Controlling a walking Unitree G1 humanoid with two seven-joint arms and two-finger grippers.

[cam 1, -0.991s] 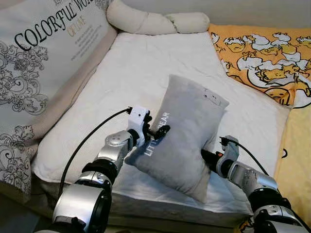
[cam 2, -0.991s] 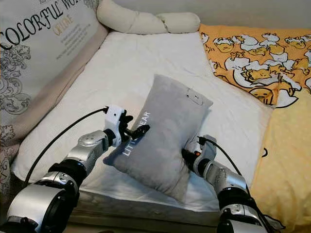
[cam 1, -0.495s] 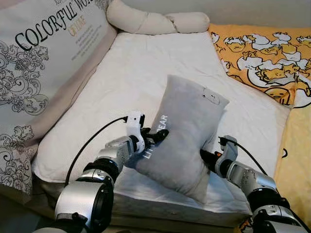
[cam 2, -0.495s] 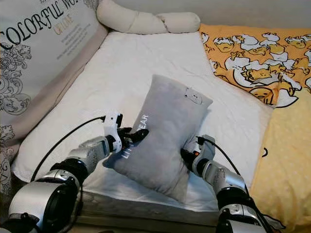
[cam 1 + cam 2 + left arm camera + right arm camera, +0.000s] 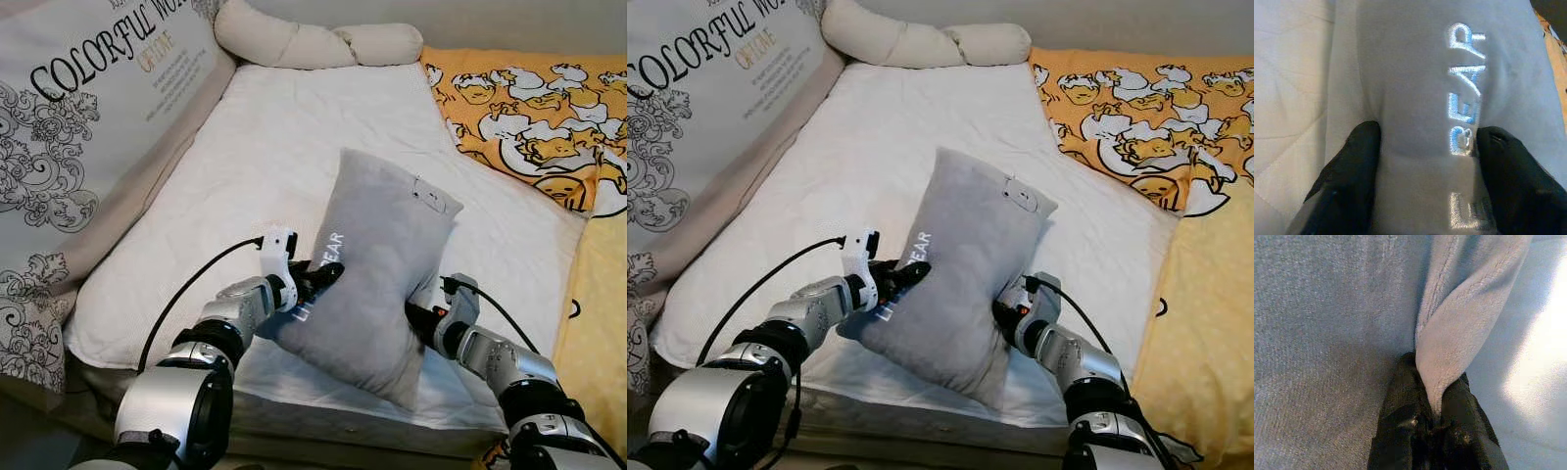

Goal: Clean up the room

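Both arms reach forward over the near edge of the bed (image 5: 245, 147), with the grey pillow (image 5: 377, 264) propped between them. The left gripper (image 5: 1420, 147) presses its spread fingers (image 5: 1359, 152) flat against the pillow's lettered face, straddling a bulge of cloth. On the pillow's other side, the right gripper (image 5: 1435, 406) pinches a fold of its edge tight.

A white quilted bed (image 5: 245, 147) carries a grey pillow (image 5: 377, 264), a cream bolster (image 5: 313, 44) at its far end, and a yellow duck-print blanket (image 5: 529, 117).
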